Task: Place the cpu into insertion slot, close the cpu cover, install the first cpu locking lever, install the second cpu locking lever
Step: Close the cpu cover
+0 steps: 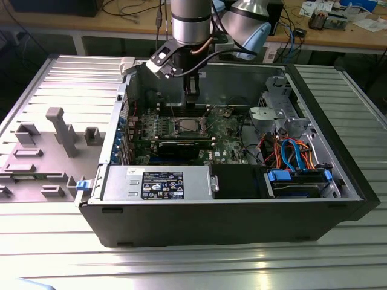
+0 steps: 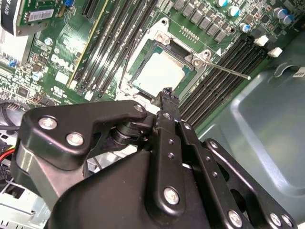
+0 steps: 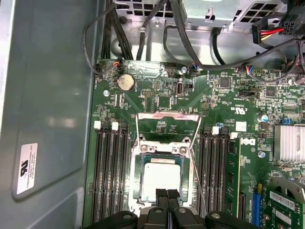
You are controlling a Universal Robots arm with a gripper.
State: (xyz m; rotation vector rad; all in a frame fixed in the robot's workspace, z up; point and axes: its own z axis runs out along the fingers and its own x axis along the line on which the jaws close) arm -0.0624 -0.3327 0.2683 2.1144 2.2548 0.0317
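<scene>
In the exterior view, the gripper (image 1: 191, 101) is held low inside the open computer case (image 1: 211, 223), just above the insertion slot (image 1: 186, 125).

In the second wrist view, the jaws are seen pressed together on nothing. The cpu (image 2: 159, 72) is seated in the slot, with the cpu cover (image 2: 199, 58) still standing open. A thin locking lever (image 2: 228, 70) stands unlatched.

In the first wrist view, the fingertips (image 3: 162, 194) are seen at the socket's edge. The lever is judged best pressed steadily near its free end, so the cover is not shifted.
</scene>
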